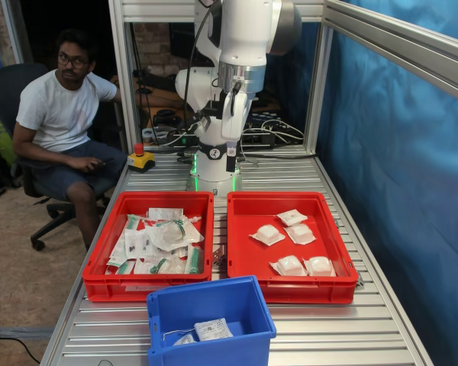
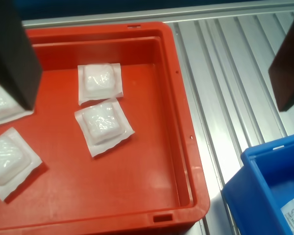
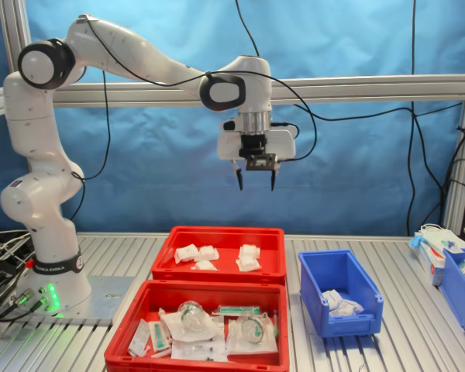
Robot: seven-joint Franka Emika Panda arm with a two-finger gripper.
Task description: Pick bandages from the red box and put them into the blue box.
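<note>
The gripper is hanging high above the red box, jaws spread wide and holding nothing. Five puffy white bandages are lying on its smooth plastic floor; they look light, soft and crinkly, probably best pinched across the raised centre pillow. The blue box is sitting close by.

tabletop carrying several containers | red box sitting at the first exterior view's right, holding five bandages | second tray lying just beside it at the first exterior view's left, holding wrapped packets | blue box sitting nearest in the first exterior view, holding a flat packet | end effector hanging above the red box
</note>
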